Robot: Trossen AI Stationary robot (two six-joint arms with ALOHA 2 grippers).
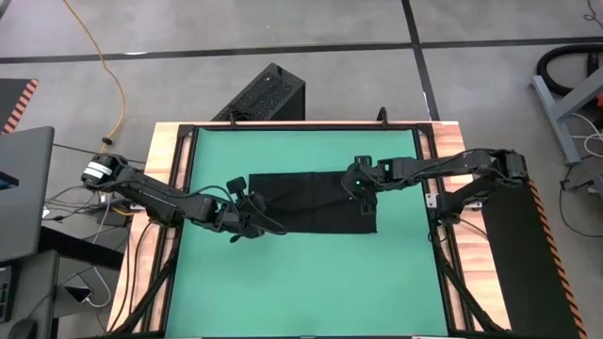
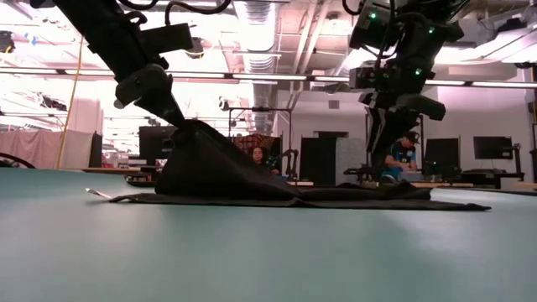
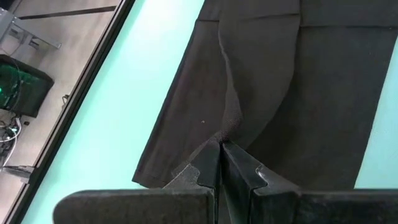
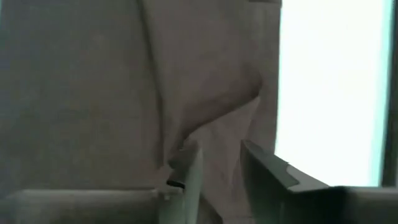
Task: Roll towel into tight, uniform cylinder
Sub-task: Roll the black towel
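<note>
The black towel (image 1: 311, 202) lies spread on the green mat (image 1: 311, 282), its long way running left to right. My left gripper (image 1: 247, 202) is shut on the towel's left end, which rises to a peak (image 2: 189, 127) while the rest stays flat. A small white tag (image 2: 94, 193) sticks out at that end onto the mat. My right gripper (image 1: 363, 200) hangs over the towel's right end, pointing steeply down. Its fingers (image 4: 186, 168) stand open over a low fold of the cloth. My left gripper pinches a small raised fold of the towel (image 3: 227, 127) between its two fingers, near the towel's left end. It comes slanting down from the table's left side. The pinched cloth stands up like a tent, and the edges around it rest on the mat. My right gripper's fingers stand close over the towel (image 4: 211, 118); I cannot tell whether they touch it.
A black ribbed box (image 1: 267, 94) stands beyond the table's far edge. A black frame (image 1: 165, 151) borders the mat. Bare mat lies in front of and behind the towel. A person (image 2: 404, 155) sits far back in the room.
</note>
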